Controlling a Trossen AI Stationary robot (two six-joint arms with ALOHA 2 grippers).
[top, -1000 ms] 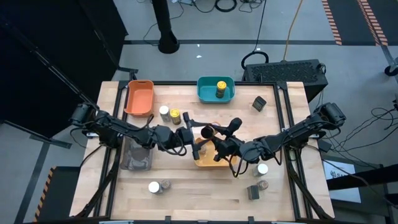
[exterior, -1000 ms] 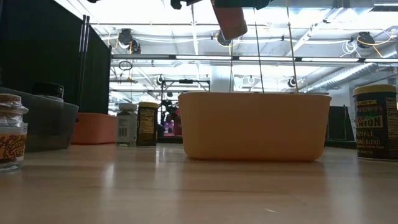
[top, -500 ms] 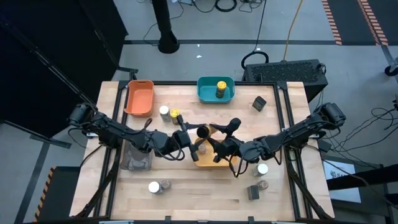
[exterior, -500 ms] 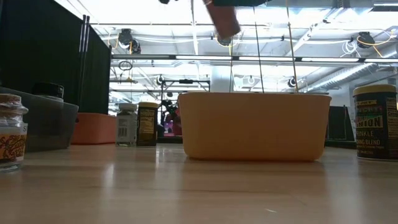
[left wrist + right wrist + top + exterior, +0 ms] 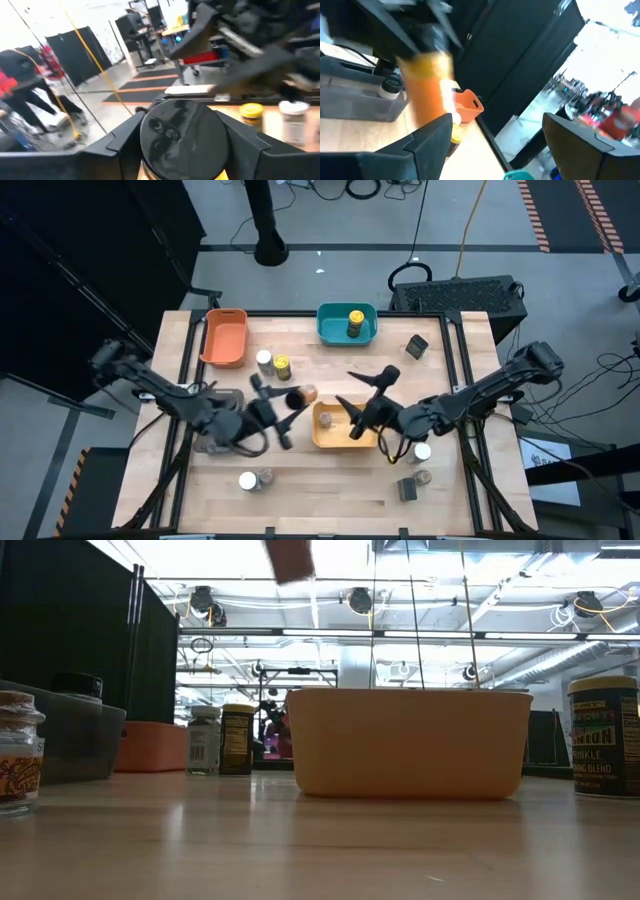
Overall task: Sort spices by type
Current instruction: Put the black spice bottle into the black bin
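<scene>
While my left claw [image 5: 283,406] is clamped on the black-lidded jar [image 5: 297,396], I should carry it level; my right claw [image 5: 352,408] hangs apart over the yellow bin [image 5: 330,439].

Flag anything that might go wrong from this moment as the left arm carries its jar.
The left claw holds a black-lidded jar tilted, lid up, in the air; a loose grip could drop it onto the table. The right claw, jaws open, hangs close by above the yellow bin; the arms could clip. Two standing jars sit near the left arm's path.
</scene>
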